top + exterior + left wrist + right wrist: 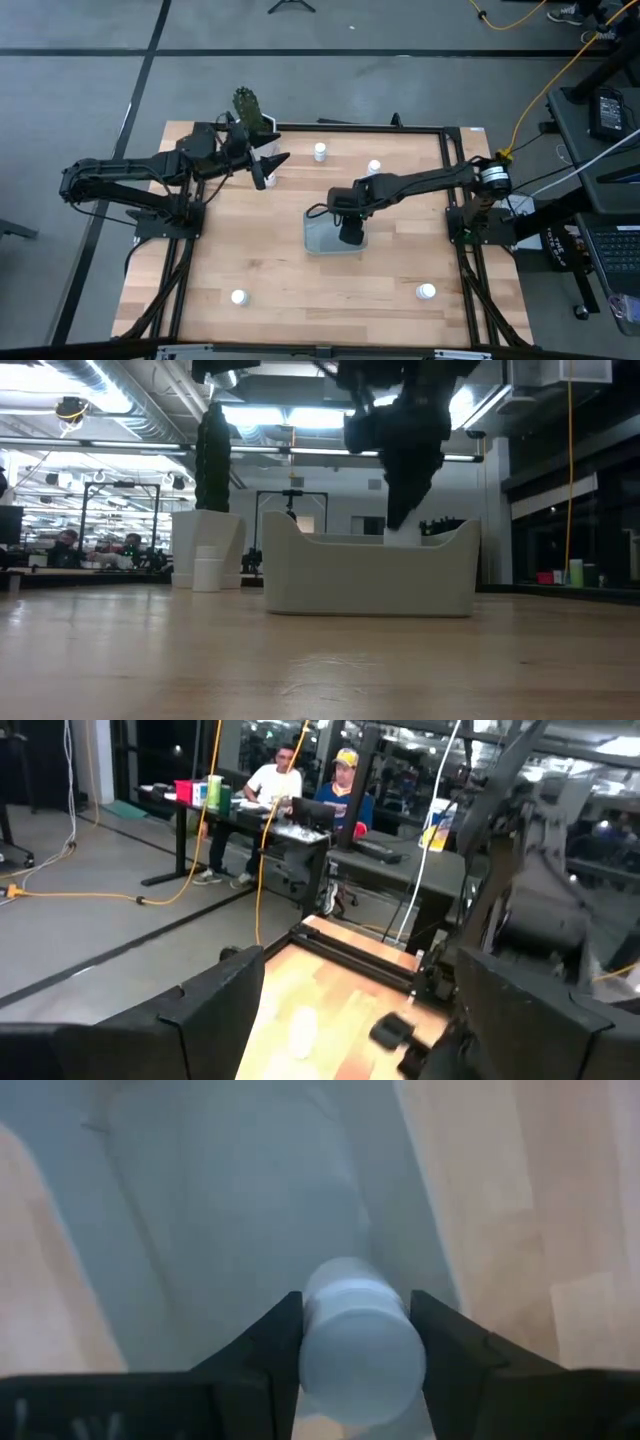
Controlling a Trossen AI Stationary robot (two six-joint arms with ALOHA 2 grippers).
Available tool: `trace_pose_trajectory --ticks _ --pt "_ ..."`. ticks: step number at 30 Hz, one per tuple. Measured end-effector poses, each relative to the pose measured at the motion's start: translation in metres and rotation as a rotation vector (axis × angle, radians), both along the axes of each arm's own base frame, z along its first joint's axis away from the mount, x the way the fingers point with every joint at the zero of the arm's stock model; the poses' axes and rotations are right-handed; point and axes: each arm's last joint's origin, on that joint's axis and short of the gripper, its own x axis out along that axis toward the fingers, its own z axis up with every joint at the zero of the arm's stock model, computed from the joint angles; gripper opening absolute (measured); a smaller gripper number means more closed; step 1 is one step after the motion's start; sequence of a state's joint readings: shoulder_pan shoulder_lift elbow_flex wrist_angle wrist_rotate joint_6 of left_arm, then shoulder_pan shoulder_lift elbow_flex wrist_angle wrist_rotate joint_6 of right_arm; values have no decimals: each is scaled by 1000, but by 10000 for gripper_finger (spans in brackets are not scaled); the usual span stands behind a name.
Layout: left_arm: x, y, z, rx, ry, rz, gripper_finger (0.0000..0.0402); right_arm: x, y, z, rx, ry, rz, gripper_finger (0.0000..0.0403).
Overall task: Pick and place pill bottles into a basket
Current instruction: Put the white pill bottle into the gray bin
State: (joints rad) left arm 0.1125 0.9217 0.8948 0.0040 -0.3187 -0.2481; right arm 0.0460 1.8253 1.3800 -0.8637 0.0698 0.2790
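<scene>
The right gripper is shown clenched on a small white cylindrical pill bottle, which is pinched between the two dark fingers and held directly above the shallow pale grey-blue translucent plastic basket. In the high view the right gripper is seen over the basket at the middle of the light wooden surface; in the low view it hangs just above the basket, near its far wall.

The placing step is judged to be in hand: the bottle has been carried to the basket but not yet let go. The next move would call for a short lowering and an opening of the fingers so that the bottle drops inside the walls.

Five more white bottles are scattered on the surface: two near the far edge, one beside the cactus pot and two near the front edge.

The left gripper waits with fingers spread wide, empty, near the far left corner beside a white pot with a green cactus.
</scene>
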Motion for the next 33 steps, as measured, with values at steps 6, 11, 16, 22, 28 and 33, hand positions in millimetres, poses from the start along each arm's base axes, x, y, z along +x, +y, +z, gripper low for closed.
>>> trace_pose_trajectory --ticks 6,11,16,22,28,33 --pt "-6 -5 4 1 -20 -44 320 6 0 -14 45 23 5 148" --pt "-6 -7 4 1 -19 -53 320 8 0 -13 52 0 -23 241" --pt "-6 -7 4 1 -16 -53 320 6 -3 -11 63 13 -78 339" --pt "-6 -7 1 -3 19 -53 320 3 0 28 41 -3 -81 352" --pt "-11 -2 -26 -79 282 -8 320 -18 1 110 -209 -159 -107 333" --pt "-19 5 -55 -145 574 71 320 -61 -6 163 -421 -319 -218 318"
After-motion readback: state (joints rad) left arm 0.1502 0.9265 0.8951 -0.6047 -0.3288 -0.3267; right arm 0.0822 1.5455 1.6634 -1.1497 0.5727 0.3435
